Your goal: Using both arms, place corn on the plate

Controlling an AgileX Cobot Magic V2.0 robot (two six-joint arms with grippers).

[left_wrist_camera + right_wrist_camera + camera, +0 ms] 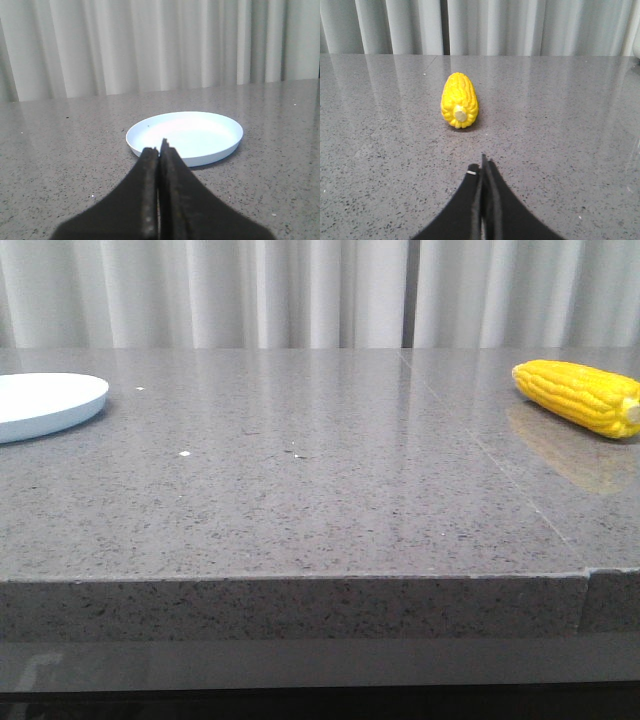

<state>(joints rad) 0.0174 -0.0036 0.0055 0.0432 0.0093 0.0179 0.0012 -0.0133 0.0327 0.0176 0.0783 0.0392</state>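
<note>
Looking forward over the grey speckled table [300, 490], I see the corn [580, 395] lying on its side at the far right, its pale stub end toward the right edge of the front view, and the plate [45, 405] sitting at the far left, partly cut off by the frame. The two are well apart, with bare stone between them apart from a few small white specks [184, 454]. A seam in the tabletop runs diagonally between the middle and the corn. From the left wrist camera, the left gripper [159, 150] has its black fingers pressed together with nothing between them, tips pointing at the plate's near rim [185, 160]; I think the tips sit just short of the rim rather than touching it, though the angle makes that hard to judge. From the right wrist camera, the right gripper [483, 167] is likewise closed on nothing, aimed at the corn [459, 100], whose stub end faces the camera; there is clear table between fingertips and cob. Pale curtains [300, 290] hang behind the table.
</note>
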